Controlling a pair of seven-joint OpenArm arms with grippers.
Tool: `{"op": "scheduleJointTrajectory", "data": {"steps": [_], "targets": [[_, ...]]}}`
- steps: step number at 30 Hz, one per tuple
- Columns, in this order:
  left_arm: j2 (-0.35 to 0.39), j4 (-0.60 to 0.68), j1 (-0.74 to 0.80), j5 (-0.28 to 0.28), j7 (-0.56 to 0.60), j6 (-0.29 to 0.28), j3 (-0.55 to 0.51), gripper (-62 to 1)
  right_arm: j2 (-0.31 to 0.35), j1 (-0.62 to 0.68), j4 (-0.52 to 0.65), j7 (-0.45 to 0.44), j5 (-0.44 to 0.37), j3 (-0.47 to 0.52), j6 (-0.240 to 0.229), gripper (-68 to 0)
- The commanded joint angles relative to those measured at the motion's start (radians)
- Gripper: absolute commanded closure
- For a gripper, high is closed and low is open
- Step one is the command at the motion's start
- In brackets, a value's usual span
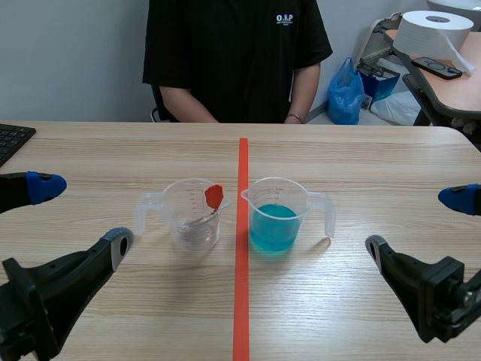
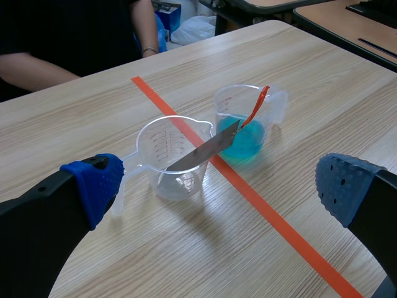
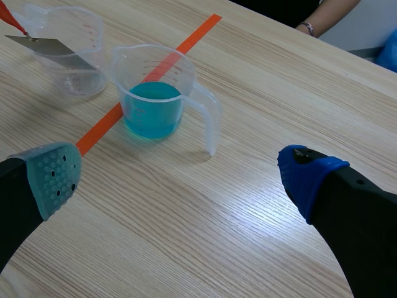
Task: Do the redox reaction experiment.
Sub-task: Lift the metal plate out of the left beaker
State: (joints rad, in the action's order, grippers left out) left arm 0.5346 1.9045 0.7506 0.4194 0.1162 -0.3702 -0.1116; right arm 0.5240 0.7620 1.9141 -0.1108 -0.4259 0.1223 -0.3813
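Standing mid-tabletop (image 1: 376,158), just right of the orange-red tape line (image 1: 241,301), is a clear plastic measuring cup of blue liquid (image 1: 274,218). Just left of the line, a matching clear cup (image 1: 192,222) holds a leaning metal strip with a red handle (image 1: 214,197). Toward the near edge, the left gripper (image 1: 80,216) and right gripper (image 1: 417,223) gape wide, holding nothing.

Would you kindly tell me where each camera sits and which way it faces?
Scene view: between the arms, facing across the table toward the person; both arms' open jaws show low.
Left wrist view: on the left arm, looking forward and down at the clear cup holding a metal strip; own open jaws.
Right wrist view: on the right arm, looking down at the blue-liquid cup; own open jaws.
Both wrist views share both cups and the tape line.
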Motion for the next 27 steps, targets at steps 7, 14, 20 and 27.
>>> {"op": "scheduleJointTrajectory", "data": {"steps": [7,14,20,27], "targets": [[-0.005,0.008,0.002,0.007,0.014,-0.002,-0.007,-62.3,0.064,-0.014,0.015,-0.027,-0.003,0.002,-0.068,-67.9],[-0.005,0.008,0.002,0.007,0.014,-0.002,-0.007,-62.3,0.156,-0.050,0.015,-0.080,-0.004,0.001,-0.111,-67.9],[-0.005,0.008,0.003,0.003,0.000,0.003,-0.007,-62.3,0.239,-0.118,0.015,-0.098,-0.004,0.000,-0.199,-67.9],[-0.005,0.005,0.079,-0.135,-0.023,0.086,-0.008,-62.3,0.292,-0.234,0.005,-0.109,-0.003,-0.064,-0.249,-67.9]]}}
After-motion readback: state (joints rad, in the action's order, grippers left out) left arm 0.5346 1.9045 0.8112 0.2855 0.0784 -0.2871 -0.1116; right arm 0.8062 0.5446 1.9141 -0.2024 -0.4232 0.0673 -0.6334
